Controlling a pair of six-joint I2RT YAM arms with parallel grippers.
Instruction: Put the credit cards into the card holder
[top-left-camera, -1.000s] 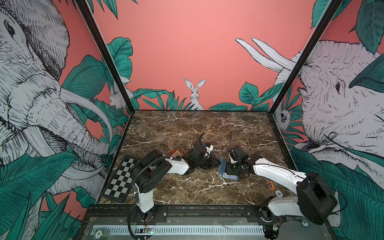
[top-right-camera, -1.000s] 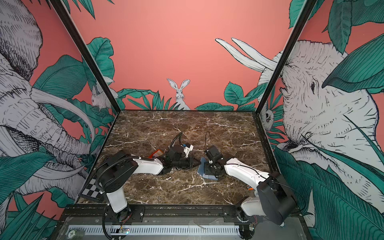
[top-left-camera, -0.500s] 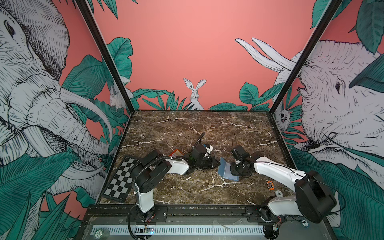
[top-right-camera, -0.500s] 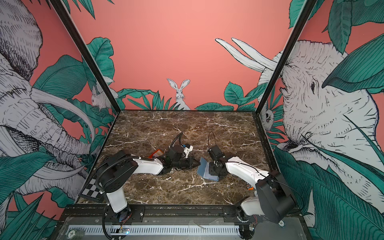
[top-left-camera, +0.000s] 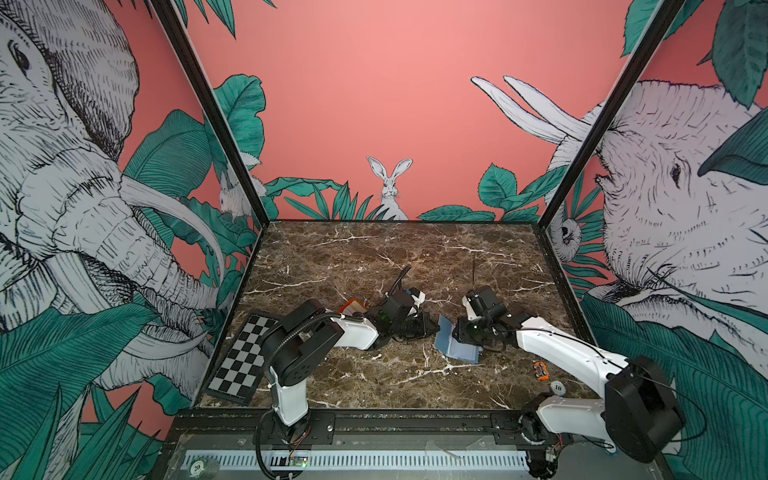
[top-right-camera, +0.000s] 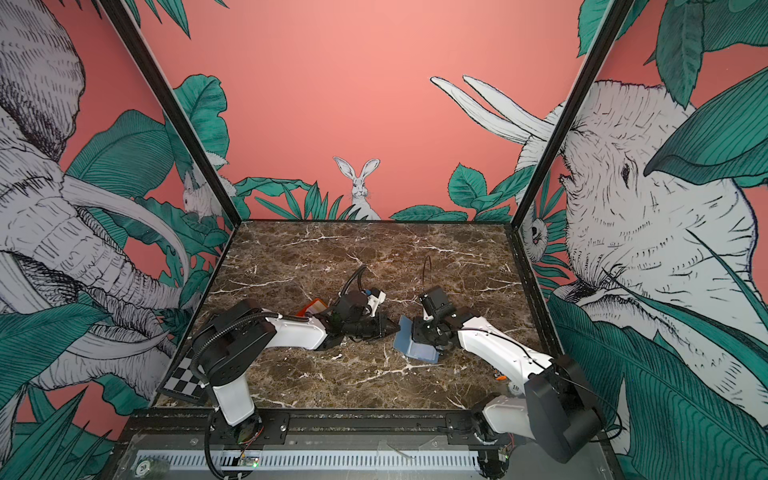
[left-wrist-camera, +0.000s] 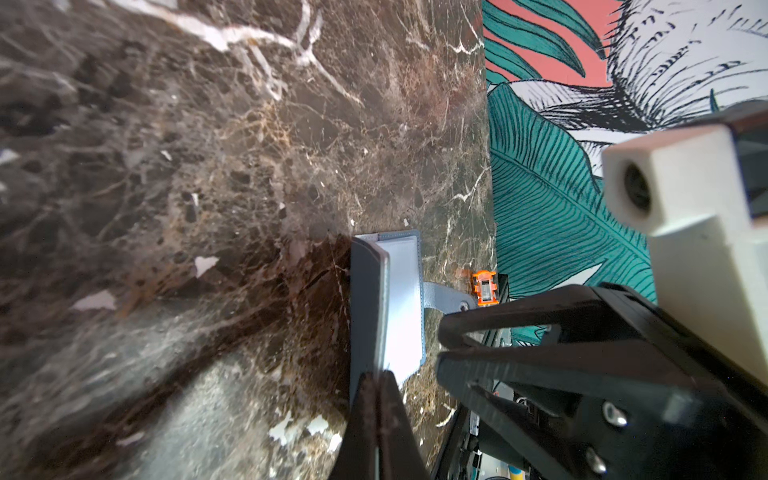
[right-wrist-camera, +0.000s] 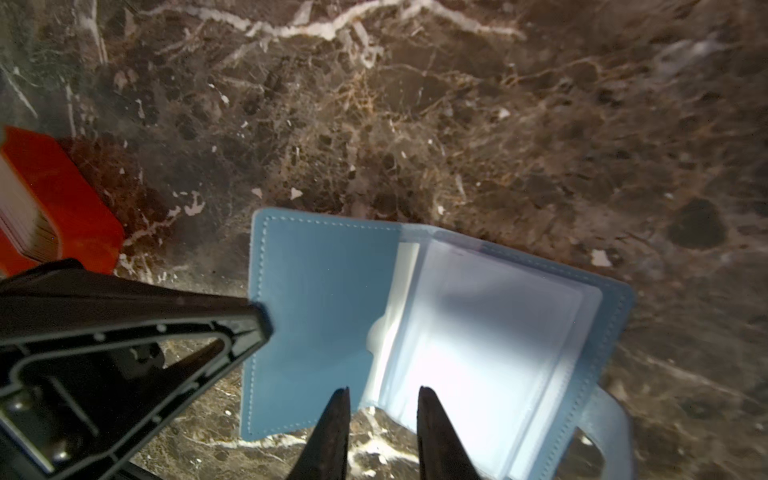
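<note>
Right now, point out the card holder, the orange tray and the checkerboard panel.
card holder (right-wrist-camera: 324, 316): right wrist view, on the open blue cover flap.
orange tray (right-wrist-camera: 66, 199): right wrist view, on its orange side wall.
checkerboard panel (top-left-camera: 243, 359): in a top view, on its middle squares.

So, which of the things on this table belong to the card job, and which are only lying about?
For the job: card holder, open; credit cards, stacked in the orange tray; left gripper, gripping the holder; right gripper, open at its edge.
Lying about: checkerboard panel; small orange object; round chip marked 10.
</note>
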